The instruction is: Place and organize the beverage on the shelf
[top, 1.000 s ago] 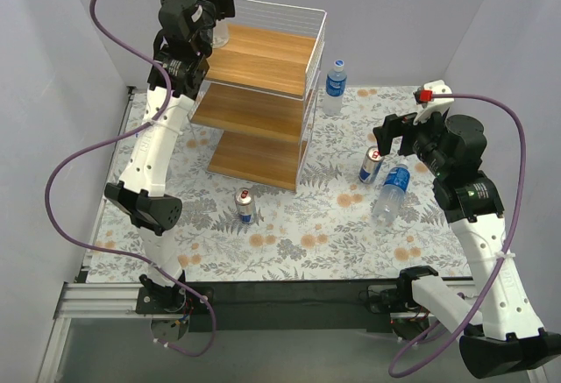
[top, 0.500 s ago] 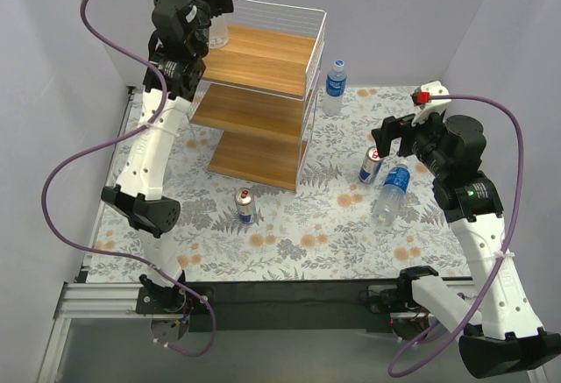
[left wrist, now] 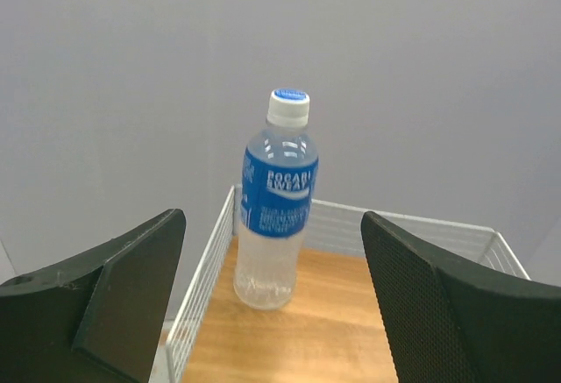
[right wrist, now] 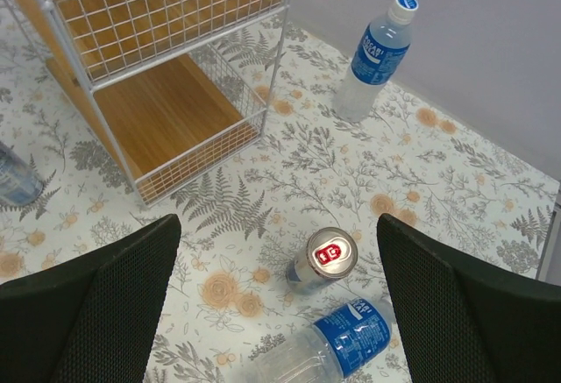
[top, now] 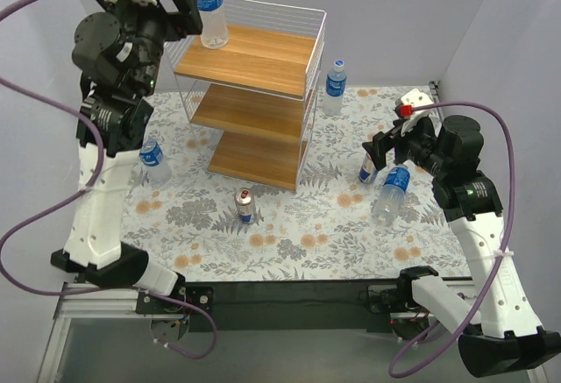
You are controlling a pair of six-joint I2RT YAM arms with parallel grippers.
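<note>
Bottle (left wrist: 277,216) on shelf (left wrist: 351,322) top board: blue label, white lettering "POCARI SWEAT". Can (right wrist: 326,256): red mark on lid, not legible.

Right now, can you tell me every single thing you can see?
Bottles: 4, clear with blue labels and caps; one standing on the shelf's top board, one standing right of the shelf, one left of it, one lying under the right gripper.
Cans: 2, silver-blue-red; one in front of the shelf, one beside the lying bottle.
Shelf: 1, white wire with brown boards, far side of table.
Tablecloth: 1, flowery, covering the table.
Left gripper: 1, black, open, facing the top-board bottle.
Right gripper: 1, black, open, above a can.
</note>
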